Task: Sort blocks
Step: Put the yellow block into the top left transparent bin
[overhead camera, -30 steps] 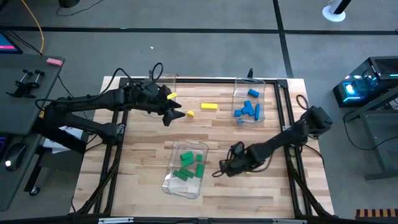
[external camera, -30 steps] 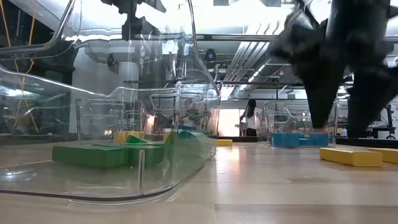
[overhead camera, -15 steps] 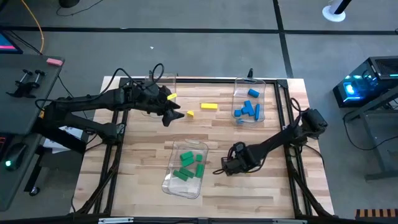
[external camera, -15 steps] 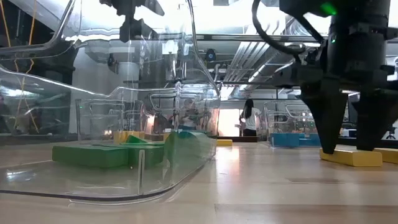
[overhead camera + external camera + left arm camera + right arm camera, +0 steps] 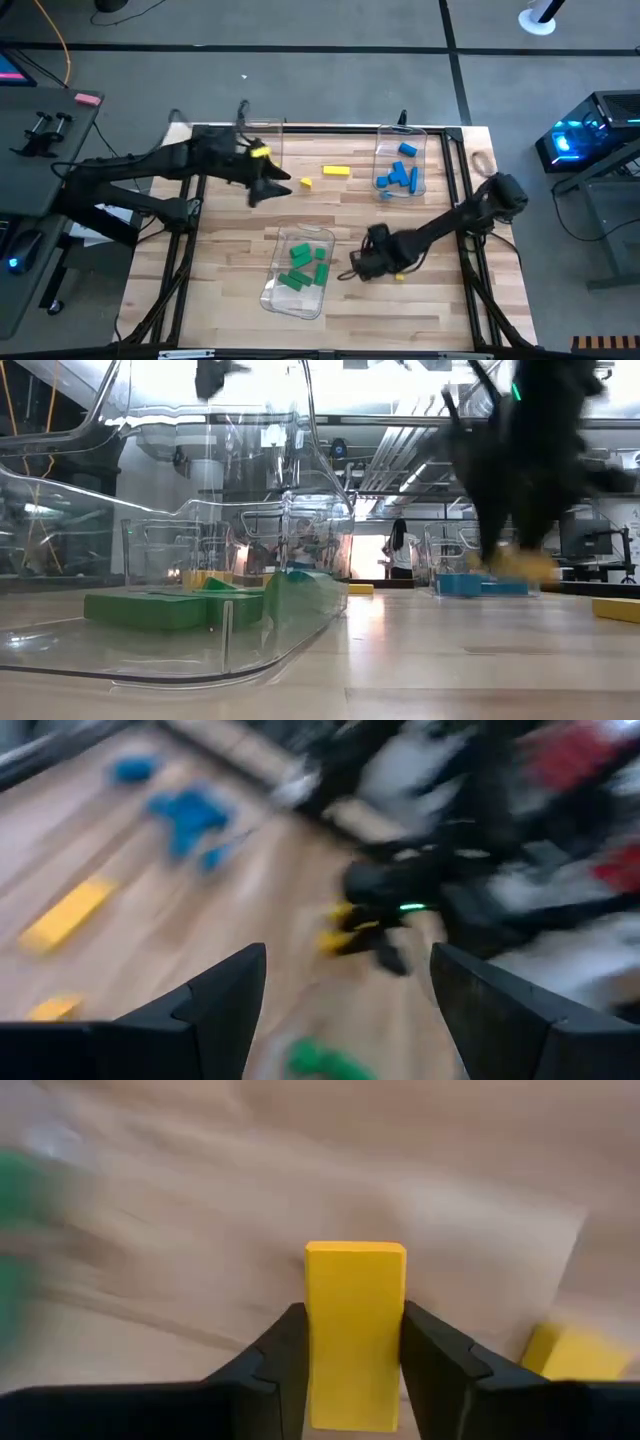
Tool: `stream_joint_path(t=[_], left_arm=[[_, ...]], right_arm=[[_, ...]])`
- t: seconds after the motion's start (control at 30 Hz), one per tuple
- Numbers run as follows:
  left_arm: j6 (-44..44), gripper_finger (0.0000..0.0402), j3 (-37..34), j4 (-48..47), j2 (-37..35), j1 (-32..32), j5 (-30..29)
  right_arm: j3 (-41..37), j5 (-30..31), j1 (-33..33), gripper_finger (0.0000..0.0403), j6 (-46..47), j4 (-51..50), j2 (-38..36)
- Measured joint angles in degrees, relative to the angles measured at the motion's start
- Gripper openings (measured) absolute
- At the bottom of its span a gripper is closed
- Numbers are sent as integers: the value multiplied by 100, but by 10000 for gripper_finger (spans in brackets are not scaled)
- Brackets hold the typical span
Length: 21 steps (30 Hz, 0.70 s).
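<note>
the right gripper (image 5: 352, 1355) is clenched on a yellow block (image 5: 354, 1330), held just above the table (image 5: 230, 300) to the right of the bin with green blocks (image 5: 305, 267). the left gripper (image 5: 262, 186) hangs with fingers spread wide near the far-left bin, grasping nothing. another yellow block (image 5: 336, 171) lies at the far middle, and blue blocks (image 5: 402, 176) sit in the far-right bin.

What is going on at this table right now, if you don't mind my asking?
A two-armed robot is sorting coloured blocks into clear bins. The right gripper has closed on a yellow block near the table's front right, beside the bin of green blocks; another yellow block lies close by. The left gripper hovers open at the back left by another bin. Two yellow blocks remain loose at the back middle, and the blue blocks sit in their bin.
</note>
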Motion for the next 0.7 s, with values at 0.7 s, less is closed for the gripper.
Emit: stream_joint_path(t=[0.7], left_arm=[[155, 270, 2, 664, -2257, -187, -1090]], right_arm=[[3435, -460, -3000, 120, -6063, 4231, 1778]])
